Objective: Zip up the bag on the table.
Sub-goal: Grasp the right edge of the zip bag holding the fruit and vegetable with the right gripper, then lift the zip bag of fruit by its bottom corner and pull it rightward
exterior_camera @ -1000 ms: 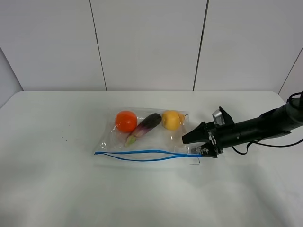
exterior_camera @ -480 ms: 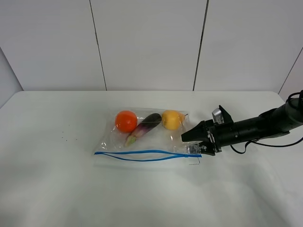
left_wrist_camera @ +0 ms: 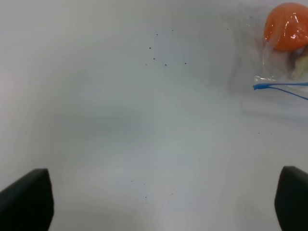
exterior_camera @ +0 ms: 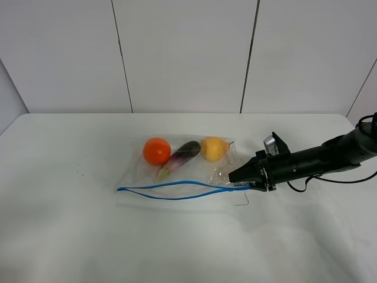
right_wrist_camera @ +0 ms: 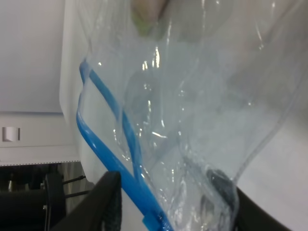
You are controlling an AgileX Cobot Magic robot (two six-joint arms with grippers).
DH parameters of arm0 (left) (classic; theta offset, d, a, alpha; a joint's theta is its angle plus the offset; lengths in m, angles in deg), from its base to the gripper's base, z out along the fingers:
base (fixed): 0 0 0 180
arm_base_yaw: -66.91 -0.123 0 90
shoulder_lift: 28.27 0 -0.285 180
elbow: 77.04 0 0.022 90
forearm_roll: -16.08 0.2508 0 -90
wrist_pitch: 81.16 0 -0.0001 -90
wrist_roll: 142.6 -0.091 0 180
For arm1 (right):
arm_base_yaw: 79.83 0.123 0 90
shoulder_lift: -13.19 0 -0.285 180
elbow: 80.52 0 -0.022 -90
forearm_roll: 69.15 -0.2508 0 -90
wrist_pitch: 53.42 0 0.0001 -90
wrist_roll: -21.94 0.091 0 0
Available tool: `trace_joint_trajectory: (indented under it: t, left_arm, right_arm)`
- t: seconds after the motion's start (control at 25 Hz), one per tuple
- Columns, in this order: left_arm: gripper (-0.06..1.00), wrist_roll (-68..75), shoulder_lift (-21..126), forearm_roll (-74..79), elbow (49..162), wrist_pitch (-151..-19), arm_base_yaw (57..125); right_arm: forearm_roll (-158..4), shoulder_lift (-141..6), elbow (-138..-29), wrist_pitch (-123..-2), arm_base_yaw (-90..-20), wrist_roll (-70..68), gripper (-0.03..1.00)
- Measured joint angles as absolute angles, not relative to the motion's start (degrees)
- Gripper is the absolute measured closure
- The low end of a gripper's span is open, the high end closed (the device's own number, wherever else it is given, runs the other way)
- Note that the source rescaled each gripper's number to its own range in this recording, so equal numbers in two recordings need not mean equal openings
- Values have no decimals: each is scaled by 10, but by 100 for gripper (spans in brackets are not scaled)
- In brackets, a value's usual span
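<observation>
The clear bag [exterior_camera: 182, 168] lies on the white table [exterior_camera: 70, 236] with an orange [exterior_camera: 156, 151], a purple eggplant [exterior_camera: 181, 155] and a yellow fruit [exterior_camera: 214, 148] inside. Its blue zipper strip [exterior_camera: 177, 191] runs along the near edge, with the two sides apart. My right gripper [exterior_camera: 238, 178] is shut on the bag's right corner at the zipper's end, and in the right wrist view [right_wrist_camera: 168, 202] plastic and blue strip [right_wrist_camera: 103, 154] lie between its fingers. My left gripper [left_wrist_camera: 159, 202] is open and empty over bare table, left of the bag's corner [left_wrist_camera: 269, 84].
White wall panels [exterior_camera: 182, 53] stand behind the table. A black cable [exterior_camera: 330, 181] trails from the right arm on the tabletop. Small dark specks [left_wrist_camera: 159, 55] mark the table near the bag's left end.
My right gripper has closed on the bag's right corner and raised it slightly. The zipper strip's right end has lifted, and the bag has shifted a little.
</observation>
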State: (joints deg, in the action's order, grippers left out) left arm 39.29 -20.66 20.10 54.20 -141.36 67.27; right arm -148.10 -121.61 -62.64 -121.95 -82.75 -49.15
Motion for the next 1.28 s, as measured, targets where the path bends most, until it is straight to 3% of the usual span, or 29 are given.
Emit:
trace_joint_trajectory:
  t: [0.44, 0.84, 0.96, 1.16, 1.28]
  left_arm:
    - [-6, 393, -207, 201, 542, -1414, 673]
    - [-6, 393, -207, 201, 542, -1414, 673]
    - [-6, 393, -207, 201, 542, -1414, 673]
    - [-6, 393, -207, 201, 542, -1414, 673]
    - [-6, 393, -207, 201, 542, -1414, 673]
  right_arm:
    - [-1481, -1216, -626, -1219, -827, -492, 53]
    - [-1495, -1216, -626, -1206, -827, -492, 63]
    - [-1495, -1216, -626, -1206, -827, -492, 71]
    - [-1495, -1216, -626, -1205, -827, -492, 95]
    - [-1495, -1216, -626, -1200, -827, -492, 97]
